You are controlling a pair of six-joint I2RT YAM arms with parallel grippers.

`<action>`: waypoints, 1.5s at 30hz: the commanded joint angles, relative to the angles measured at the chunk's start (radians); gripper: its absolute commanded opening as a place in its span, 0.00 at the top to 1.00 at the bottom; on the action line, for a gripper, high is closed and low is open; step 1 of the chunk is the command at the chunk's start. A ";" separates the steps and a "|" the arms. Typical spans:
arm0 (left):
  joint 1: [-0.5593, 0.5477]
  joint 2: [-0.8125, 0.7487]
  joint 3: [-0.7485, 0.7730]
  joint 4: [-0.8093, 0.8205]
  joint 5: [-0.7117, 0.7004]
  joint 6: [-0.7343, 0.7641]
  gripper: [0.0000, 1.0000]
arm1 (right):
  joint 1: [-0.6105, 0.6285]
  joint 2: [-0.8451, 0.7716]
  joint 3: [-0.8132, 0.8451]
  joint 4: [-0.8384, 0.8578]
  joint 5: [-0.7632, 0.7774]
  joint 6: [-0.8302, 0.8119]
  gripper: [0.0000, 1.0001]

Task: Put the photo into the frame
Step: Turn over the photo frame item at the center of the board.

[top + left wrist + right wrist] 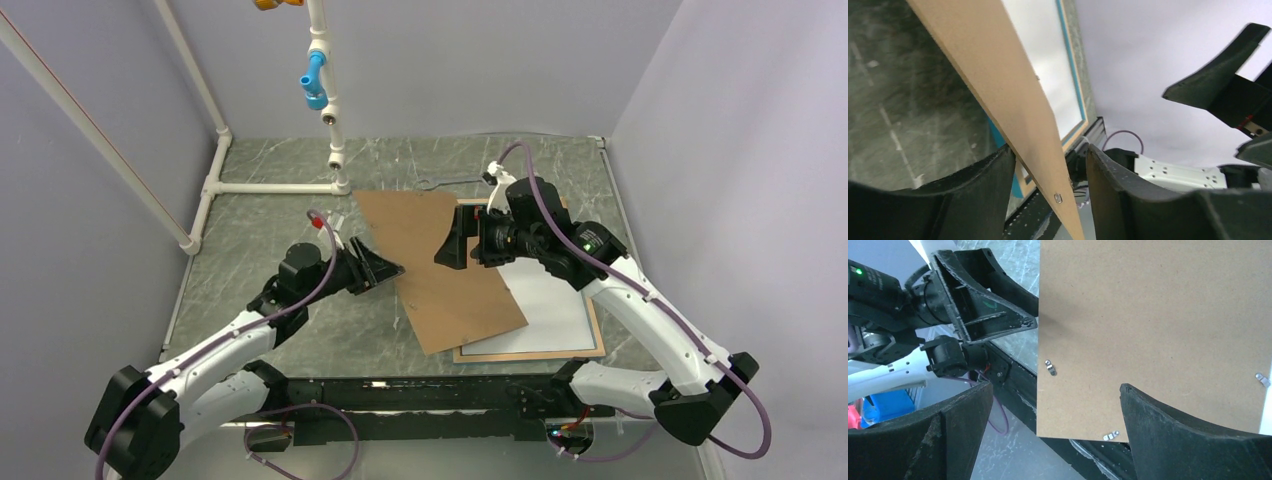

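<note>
Lying back-up, frame long axis near-to-far

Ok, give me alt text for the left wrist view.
A tilted brown backing board runs edge-on between the open fingers of the left end effector. Behind it the frame lies flat on the table, the right end effector at upper right.

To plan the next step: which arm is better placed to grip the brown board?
Left: the left gripper straddles the brown board's edge. The right gripper is open and seems to hover clear of it.
</note>
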 commanded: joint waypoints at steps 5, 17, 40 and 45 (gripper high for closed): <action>-0.002 0.102 -0.098 0.163 -0.086 -0.021 0.59 | -0.054 -0.025 -0.080 0.086 -0.053 0.007 0.00; 0.106 0.087 -0.149 0.039 -0.035 0.057 1.00 | -0.228 -0.013 -0.235 0.131 -0.163 -0.075 0.00; 0.387 0.003 -0.007 -0.671 -0.031 0.361 0.08 | -0.333 0.370 -0.230 0.223 -0.161 -0.226 0.00; 0.387 0.059 -0.052 -0.566 0.020 0.331 0.12 | -0.342 0.512 -0.168 0.221 -0.141 -0.263 0.03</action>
